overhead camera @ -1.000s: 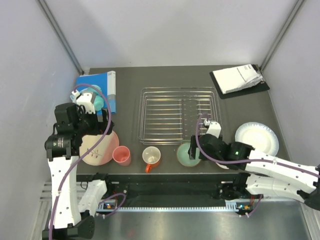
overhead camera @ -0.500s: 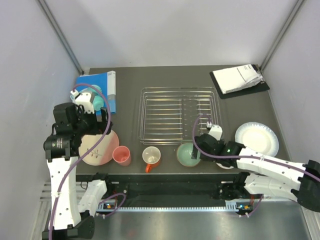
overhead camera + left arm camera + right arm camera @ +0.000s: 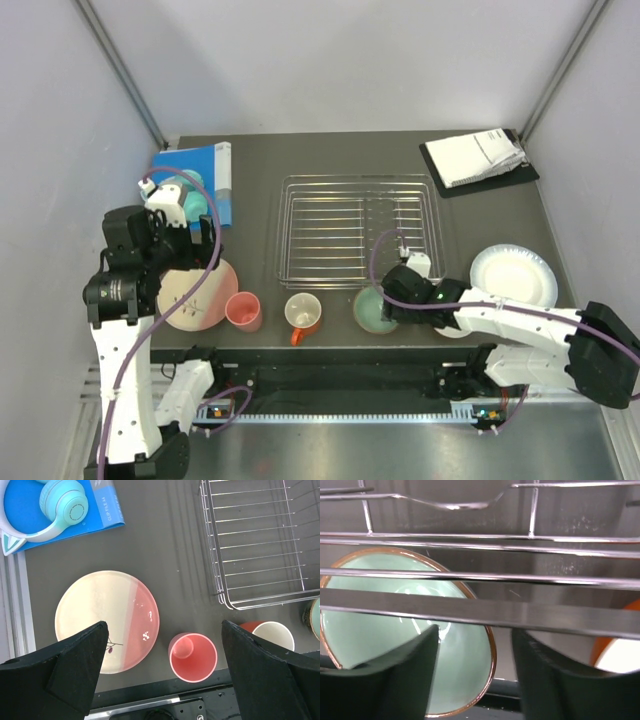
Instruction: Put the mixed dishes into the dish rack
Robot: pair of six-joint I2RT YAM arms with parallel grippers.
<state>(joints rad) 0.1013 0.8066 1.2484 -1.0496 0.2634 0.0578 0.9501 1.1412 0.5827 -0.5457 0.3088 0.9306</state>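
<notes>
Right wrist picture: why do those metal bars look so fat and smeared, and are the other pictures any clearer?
Right wrist view: the bars of the rack sit very near the lens, so they blur into wide bands, and glare marks the green bowl beyond them. Left wrist view: sharp, with small glints on the plate. Top view: even light, soft shadows on the table.

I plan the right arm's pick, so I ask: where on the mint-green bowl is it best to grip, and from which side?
Take the mint-green bowl probably by its thin rim, on the side facing the right gripper, coming from above. It stands upright, mouth open, so one finger fits inside and one outside; the jaws straddle that edge now.
</notes>
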